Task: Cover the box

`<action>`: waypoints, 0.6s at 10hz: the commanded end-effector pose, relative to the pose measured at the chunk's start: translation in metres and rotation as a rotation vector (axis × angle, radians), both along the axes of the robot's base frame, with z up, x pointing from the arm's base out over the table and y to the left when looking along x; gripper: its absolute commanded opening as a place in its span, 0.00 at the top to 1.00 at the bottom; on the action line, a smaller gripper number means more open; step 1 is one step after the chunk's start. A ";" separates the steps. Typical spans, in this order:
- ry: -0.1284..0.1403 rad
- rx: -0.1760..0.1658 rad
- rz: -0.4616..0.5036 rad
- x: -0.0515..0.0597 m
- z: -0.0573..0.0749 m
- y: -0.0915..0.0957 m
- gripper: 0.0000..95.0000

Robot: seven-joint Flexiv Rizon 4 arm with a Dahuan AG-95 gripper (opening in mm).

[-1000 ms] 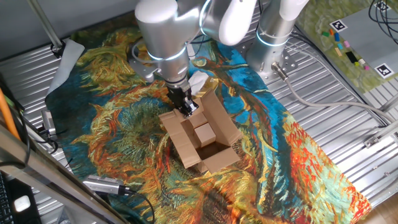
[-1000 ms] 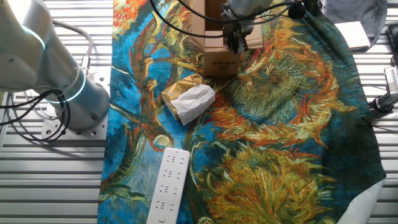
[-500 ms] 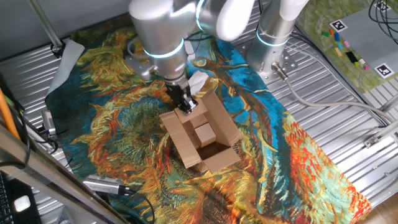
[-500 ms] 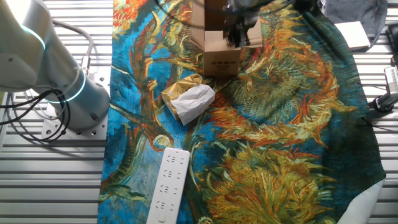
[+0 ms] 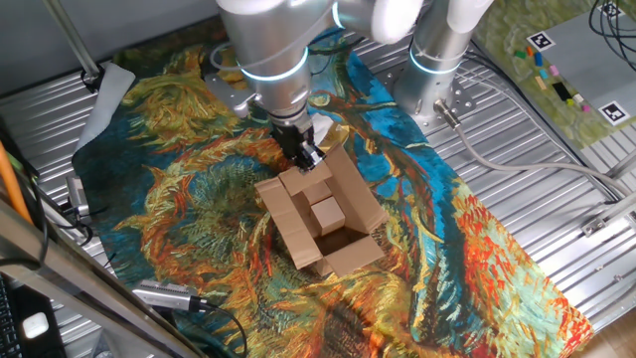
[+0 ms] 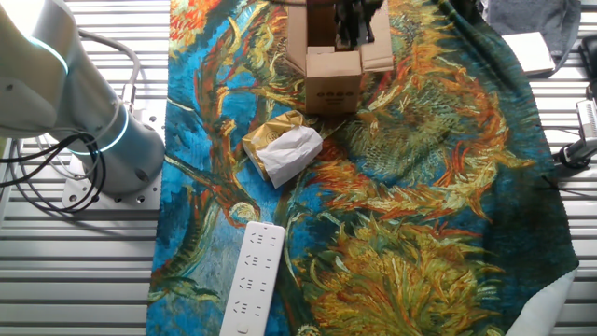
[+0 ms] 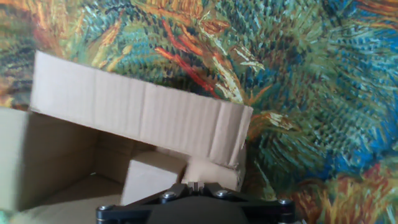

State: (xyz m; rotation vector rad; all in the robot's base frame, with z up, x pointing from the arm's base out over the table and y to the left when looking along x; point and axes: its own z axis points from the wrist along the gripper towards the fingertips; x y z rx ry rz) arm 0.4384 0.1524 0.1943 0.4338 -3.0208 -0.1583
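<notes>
The box stands open on the patterned cloth covering the tabletop, small cardboard blocks inside, flaps splayed. The end effector sits at the box's far rim, above the far flap. Its fingers appear pressed together, empty. A risk, as I judge it: pushing the flap off-centre could skid the light box across the cloth, or the flap could catch on the blocks and spring back.
</notes>
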 end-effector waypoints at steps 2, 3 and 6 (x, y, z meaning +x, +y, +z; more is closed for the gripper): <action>-0.011 -0.003 0.047 -0.003 0.002 0.000 1.00; -0.020 -0.002 0.099 -0.003 0.002 0.000 1.00; -0.025 0.016 0.188 -0.003 0.002 0.000 1.00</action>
